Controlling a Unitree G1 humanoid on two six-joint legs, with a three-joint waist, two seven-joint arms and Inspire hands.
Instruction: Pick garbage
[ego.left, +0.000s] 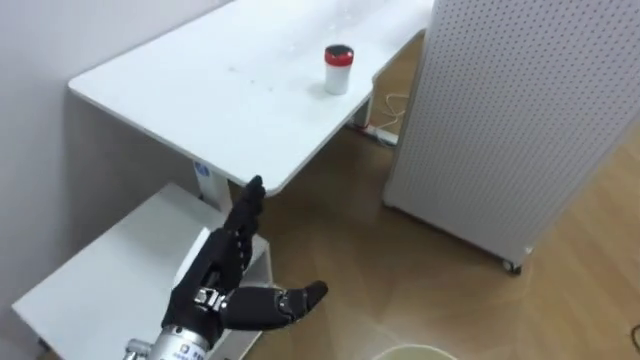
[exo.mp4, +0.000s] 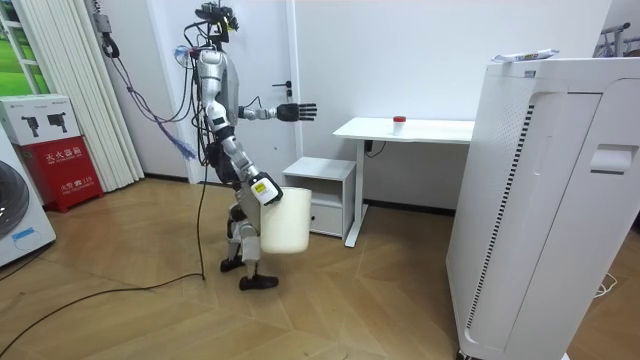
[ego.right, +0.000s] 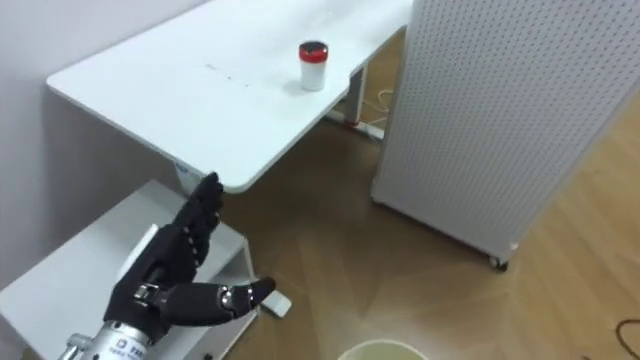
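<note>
Room view: the robot stands on the wood floor, just short of a low white cabinet (exo.mp4: 320, 180), and faces the white worktop (exo.mp4: 430, 129). Its whole stance and the white bin (exo.mp4: 283, 220) at its near side are in sight.
Eye views: looking down over the worktop's corner, with the bin's rim (ego.left: 410, 352) at the bottom edge.
Left hand (ego.left: 215, 275): held out at chest height toward the worktop, fingers straight and close together, thumb out to the side. It holds nothing and hovers above the cabinet, short of the worktop's edge.
Right hand (exo.mp4: 263, 190): low at the top of the bin; it grips the rim.
Garbage: a small red-capped jar (ego.left: 338, 68) stands upright on the worktop, well beyond the left hand.
Surroundings: a tall white unit (ego.left: 500, 120) with a perforated side stands close beside the worktop's far end.
</note>
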